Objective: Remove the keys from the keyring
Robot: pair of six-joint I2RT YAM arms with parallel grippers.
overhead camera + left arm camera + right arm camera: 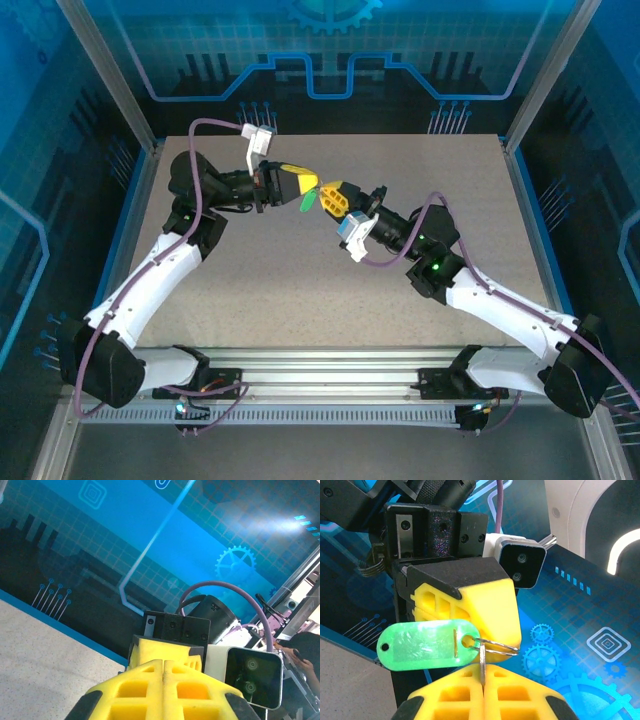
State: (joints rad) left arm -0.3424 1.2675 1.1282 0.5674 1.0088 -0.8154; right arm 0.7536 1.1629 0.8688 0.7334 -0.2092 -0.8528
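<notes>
Pinching the tiny grey metal key (482,657), the right gripper (484,674) faces the closed left gripper (310,185); the flat bright-green plastic tag (420,645) hangs beside their tips.

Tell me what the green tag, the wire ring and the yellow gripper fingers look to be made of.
Tag: probably translucent green plastic; it is glossy and light glows through it.
Ring: thin metal wire, judging by its bright silver shine.
Yellow fingers: matte plastic, perhaps printed or moulded; flat dull faces with hollow ribbed pockets.
</notes>
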